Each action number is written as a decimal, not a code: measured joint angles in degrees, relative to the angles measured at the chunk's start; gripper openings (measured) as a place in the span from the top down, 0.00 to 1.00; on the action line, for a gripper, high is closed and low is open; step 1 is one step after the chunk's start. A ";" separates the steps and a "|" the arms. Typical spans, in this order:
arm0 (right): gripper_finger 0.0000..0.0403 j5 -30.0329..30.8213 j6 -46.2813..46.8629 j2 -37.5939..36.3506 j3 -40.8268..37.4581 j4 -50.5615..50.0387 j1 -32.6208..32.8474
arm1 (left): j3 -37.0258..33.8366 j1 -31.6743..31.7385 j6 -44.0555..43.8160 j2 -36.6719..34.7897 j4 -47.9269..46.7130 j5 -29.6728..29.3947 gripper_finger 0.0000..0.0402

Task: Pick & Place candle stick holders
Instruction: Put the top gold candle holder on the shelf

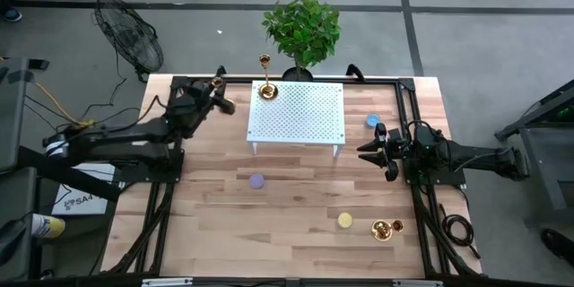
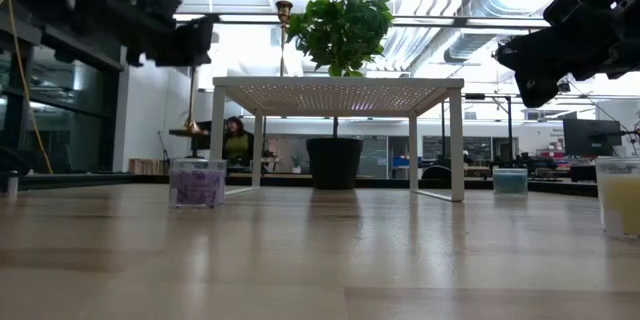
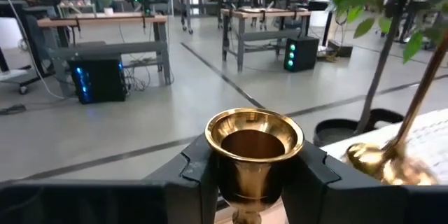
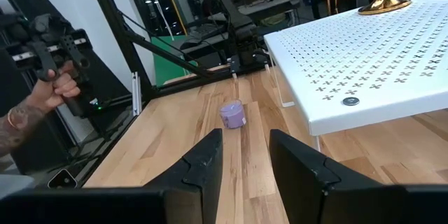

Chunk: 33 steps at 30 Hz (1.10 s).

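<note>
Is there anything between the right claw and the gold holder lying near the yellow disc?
Nothing visible. The right claw hangs open above bare table; the holder lies apart, beside the yellow disc.

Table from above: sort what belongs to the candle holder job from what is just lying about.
Part of the job:
- gold candle holder gripped in the left hand
- candle holder standing on the white rack
- candle holder on the table near the front right corner

Just lying about:
- purple disc
- blue disc
- yellow disc
- potted plant
</note>
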 joint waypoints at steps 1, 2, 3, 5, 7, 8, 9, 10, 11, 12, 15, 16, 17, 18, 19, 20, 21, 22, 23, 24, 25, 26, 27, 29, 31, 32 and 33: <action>0.72 0.01 -0.01 0.00 0.01 -0.01 0.01 | 1.49 0.00 -0.30 -0.31 -2.61 0.36 0.72; 0.72 0.00 0.00 0.00 0.01 0.00 0.02 | 2.80 0.00 -0.61 -0.50 -5.06 0.63 0.72; 0.72 0.00 0.00 0.01 0.00 -0.01 0.01 | 4.14 0.00 -0.92 -0.61 -7.32 0.99 0.71; 0.72 0.01 0.01 0.00 0.00 0.00 0.01 | 6.94 0.00 -1.65 -0.61 -11.08 1.22 0.71; 0.72 0.02 -0.01 0.00 0.00 0.00 0.00 | 9.75 -0.02 -1.64 -0.63 -14.13 1.52 0.71; 0.72 0.00 0.01 0.00 0.00 0.00 0.02 | 11.11 -0.02 -1.64 -0.63 -15.66 1.58 0.71; 0.72 0.00 0.01 0.00 0.00 -0.02 0.02 | 12.43 -0.02 -1.65 -0.63 -17.23 1.59 0.71; 0.72 0.00 0.01 0.00 0.00 -0.01 0.00 | 13.59 -0.02 -1.66 -0.63 -18.37 1.65 0.71; 0.72 0.02 0.00 0.00 0.00 0.00 0.01 | 14.62 -0.02 -1.70 -0.63 -19.30 1.99 0.71; 0.72 0.00 0.00 0.00 0.01 0.00 0.02 | 15.52 -0.02 -1.92 -0.63 -20.01 2.73 0.71; 0.72 0.01 0.00 0.00 0.01 0.00 0.00 | 17.67 -0.03 -2.79 -0.63 -21.46 4.76 0.71; 0.72 0.00 0.00 0.00 0.02 0.00 0.02 | 18.09 -0.04 -3.14 -0.63 -21.69 5.71 0.71; 0.72 0.01 0.01 0.00 0.01 0.00 0.00 | 18.36 -0.04 -3.31 -0.63 -21.81 6.62 0.71; 0.72 0.00 0.00 0.00 0.00 0.00 0.00 | 18.58 -0.04 -3.60 -0.63 -21.90 7.83 0.71; 0.72 0.02 -0.01 0.00 0.02 0.00 0.00 | 18.82 -0.04 -4.20 -0.63 -22.16 9.04 0.71; 0.72 0.02 0.01 0.02 0.00 -0.02 0.00 | 19.15 -0.04 -4.88 -0.63 -22.26 10.49 0.71; 0.72 0.02 0.01 0.00 0.01 -0.02 0.00 | 19.58 -0.04 -5.42 -0.66 -22.54 12.15 0.71; 0.72 0.00 -0.01 0.00 0.01 0.00 0.02 | 20.16 -0.09 -6.00 -0.68 -23.00 14.03 0.71; 0.72 0.00 0.00 0.00 0.02 0.00 0.01 | 20.76 -0.40 -6.19 -0.68 -23.27 15.60 0.71; 0.72 0.01 -0.01 0.00 0.01 -0.01 0.01 | 21.25 -1.04 -6.18 -0.68 -23.48 17.05 0.71; 0.72 0.01 0.00 0.00 0.00 0.00 0.02 | 21.74 -1.90 -6.16 -0.68 -23.64 17.65 0.71; 0.72 0.00 0.00 0.00 0.00 -0.01 0.01 | 22.17 -2.98 -6.16 -0.68 -23.58 17.70 0.71; 0.72 0.02 -0.01 0.00 0.00 0.00 0.02 | 22.68 -4.15 -6.18 -0.68 -23.65 17.62 0.71; 0.72 0.00 -0.01 0.00 0.01 -0.01 0.02 | 23.90 -6.78 -6.17 -0.68 -23.79 16.47 0.71; 0.72 0.00 0.00 0.00 0.01 0.00 0.01 | 25.17 -9.60 -6.16 -0.70 -24.21 15.13 0.71; 0.72 0.02 0.01 0.00 0.00 0.00 0.01 | 25.63 -11.16 -6.18 -0.65 -24.46 14.41 0.71; 0.72 0.02 0.00 0.00 0.00 0.00 0.02 | 25.92 -12.84 -6.26 -0.47 -24.40 13.39 0.71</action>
